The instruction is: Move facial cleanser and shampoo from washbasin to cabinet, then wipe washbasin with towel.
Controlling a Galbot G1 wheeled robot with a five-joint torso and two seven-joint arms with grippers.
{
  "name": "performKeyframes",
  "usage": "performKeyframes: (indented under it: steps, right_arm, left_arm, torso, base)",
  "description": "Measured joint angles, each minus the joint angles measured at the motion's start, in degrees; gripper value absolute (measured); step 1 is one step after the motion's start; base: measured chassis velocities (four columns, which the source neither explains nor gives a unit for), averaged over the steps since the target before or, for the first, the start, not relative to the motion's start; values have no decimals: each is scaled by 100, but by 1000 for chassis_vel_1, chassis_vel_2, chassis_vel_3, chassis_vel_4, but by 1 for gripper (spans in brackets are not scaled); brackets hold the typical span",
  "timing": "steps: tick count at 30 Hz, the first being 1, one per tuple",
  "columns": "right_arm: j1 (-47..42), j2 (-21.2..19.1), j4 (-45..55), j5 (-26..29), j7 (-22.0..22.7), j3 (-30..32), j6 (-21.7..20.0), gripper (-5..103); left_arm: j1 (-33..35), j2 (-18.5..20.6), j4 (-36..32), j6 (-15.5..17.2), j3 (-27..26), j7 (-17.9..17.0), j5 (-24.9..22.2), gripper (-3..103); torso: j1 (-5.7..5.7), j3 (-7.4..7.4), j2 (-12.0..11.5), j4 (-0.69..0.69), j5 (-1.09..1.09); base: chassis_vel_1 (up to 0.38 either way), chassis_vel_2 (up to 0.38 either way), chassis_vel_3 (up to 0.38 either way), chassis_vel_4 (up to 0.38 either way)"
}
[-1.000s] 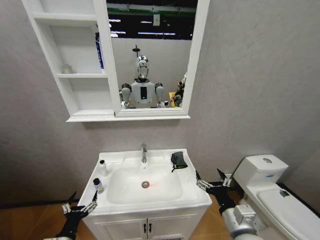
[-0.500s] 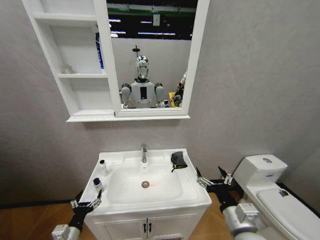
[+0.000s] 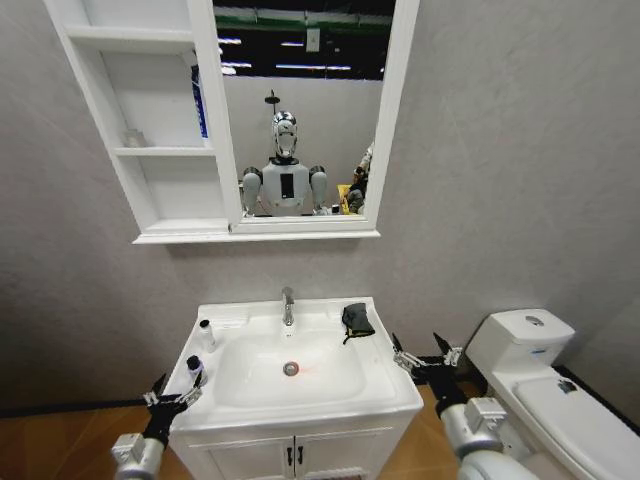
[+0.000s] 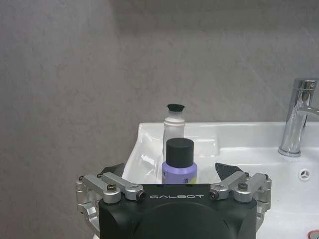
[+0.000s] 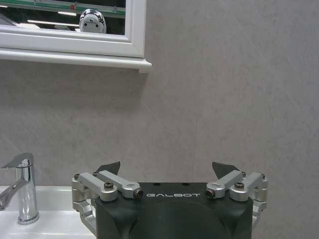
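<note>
- The left gripper [image 4: 169, 175] stands wide open, lined up on the purple bottle [image 4: 179, 167] at the washbasin [image 3: 395, 385] front-left corner.
- A white bottle [image 4: 174, 127] stands just behind it.
- Both look light, stiff and slick; best gripped at mid-body, below the cap.
- The right gripper [image 5: 167, 170] waits open beside the basin's right edge.

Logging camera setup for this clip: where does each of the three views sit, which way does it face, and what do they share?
Head view: high, looking forward and down at the washbasin, cabinet and towel; left gripper and right gripper show, open.
Left wrist view: behind the open left gripper, facing the purple bottle and white bottle.
Right wrist view: behind the open right gripper, facing the wall.
Shared: the chrome tap.
</note>
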Motion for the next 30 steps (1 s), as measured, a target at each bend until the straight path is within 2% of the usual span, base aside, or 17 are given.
performKeyframes:
  steps: [9,30]
  right_arm:
    - [2,-24,-59,47,-11,81,29,100]
    - [-24,-10,-39,31,-12,55,39,100]
  left_arm:
    - [-334,-46,373,85,219,-79,11,100]
    - [-741,-48,584,329,310,-203,35,100]
  torso:
    - [0,0,0,0,0]
    - [0,-1,0,0,0]
  base:
    - [0,0,0,0]
    - [0,0,0,0]
